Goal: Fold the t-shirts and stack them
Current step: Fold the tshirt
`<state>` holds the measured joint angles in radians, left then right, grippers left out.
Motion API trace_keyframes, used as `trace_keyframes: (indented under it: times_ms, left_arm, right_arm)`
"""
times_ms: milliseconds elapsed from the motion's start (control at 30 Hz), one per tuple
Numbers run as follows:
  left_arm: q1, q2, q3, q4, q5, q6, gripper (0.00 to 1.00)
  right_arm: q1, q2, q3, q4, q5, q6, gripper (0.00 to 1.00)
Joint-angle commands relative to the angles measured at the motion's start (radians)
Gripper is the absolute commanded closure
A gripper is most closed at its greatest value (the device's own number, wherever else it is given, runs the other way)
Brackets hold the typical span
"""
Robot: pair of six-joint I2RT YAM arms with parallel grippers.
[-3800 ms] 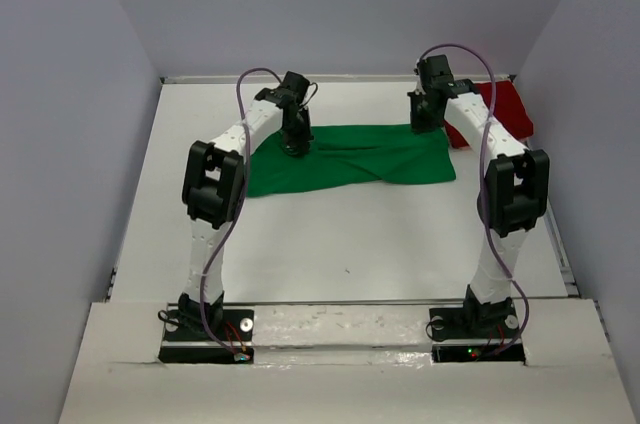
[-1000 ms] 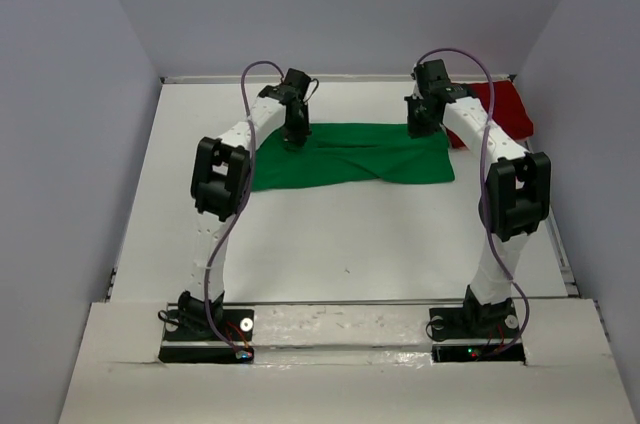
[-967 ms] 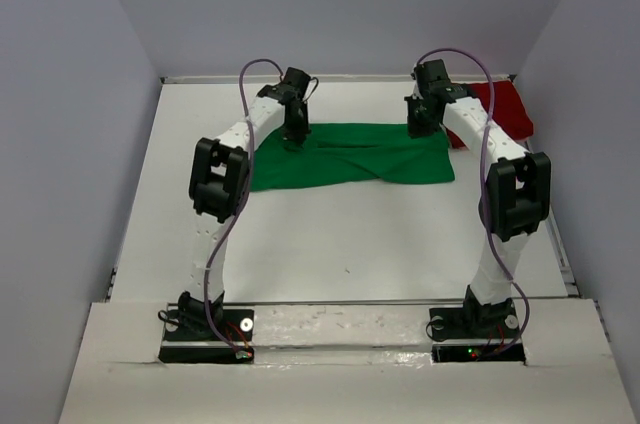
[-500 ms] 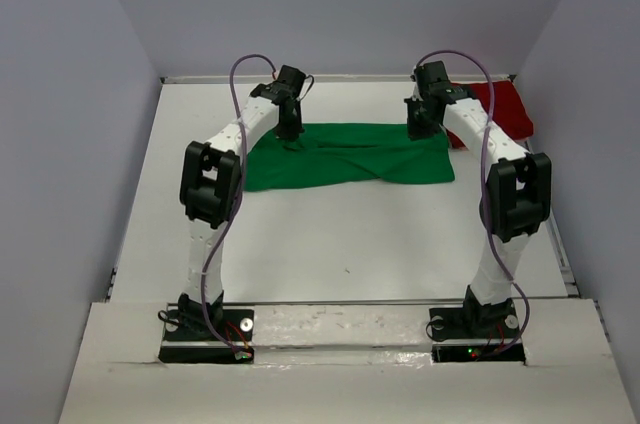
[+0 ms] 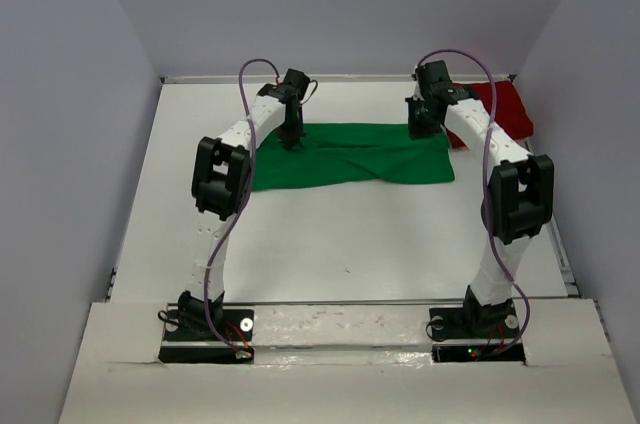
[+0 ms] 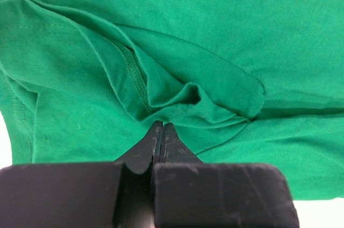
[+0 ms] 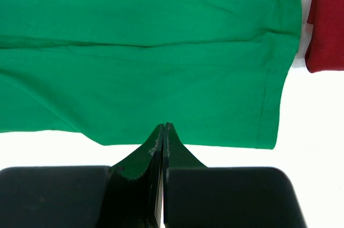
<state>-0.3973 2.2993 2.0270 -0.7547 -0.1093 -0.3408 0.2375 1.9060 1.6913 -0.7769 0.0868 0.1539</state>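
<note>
The bright green t-shirt (image 5: 350,156) lies flat and wrinkled across the far middle of the table. The dark red t-shirt (image 5: 502,109) lies folded at the far right, partly hidden behind the right arm. My left gripper (image 5: 292,140) hangs over the green shirt's far left part. In the left wrist view the left gripper (image 6: 162,125) is shut, its tips at a raised fold of green cloth (image 6: 188,96) with nothing seen between them. My right gripper (image 5: 419,129) is over the shirt's far right corner. The right gripper (image 7: 163,126) is shut and empty at the green shirt's edge (image 7: 188,104), with the red shirt (image 7: 328,23) beside it.
The white table (image 5: 350,244) is boxed in by grey walls on the left, back and right. A raised rim (image 5: 565,254) runs along the right side. Both arm bases stand on the near ledge (image 5: 340,329).
The left arm swung a little to the left half a second ago and has come back over the green shirt. The right arm and both shirts have not visibly moved.
</note>
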Motion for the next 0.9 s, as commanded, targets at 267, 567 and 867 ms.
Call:
trace_keyframes:
  times_ms: [267, 567, 867]
  left_arm:
    - [-0.003, -0.023, -0.002, -0.037, -0.041, 0.003, 1.00]
    - [-0.003, 0.029, 0.047, -0.043, -0.036, 0.019, 1.00]
    - [0.000, 0.198, 0.324, -0.121, 0.040, 0.048, 1.00]
  right_arm:
    - [0.008, -0.030, 0.016, 0.014, 0.010, -0.002, 1.00]
    - [0.008, -0.030, 0.022, 0.014, -0.001, 0.003, 1.00]
    - [0.008, -0.042, 0.007, 0.013, 0.021, -0.002, 1.00]
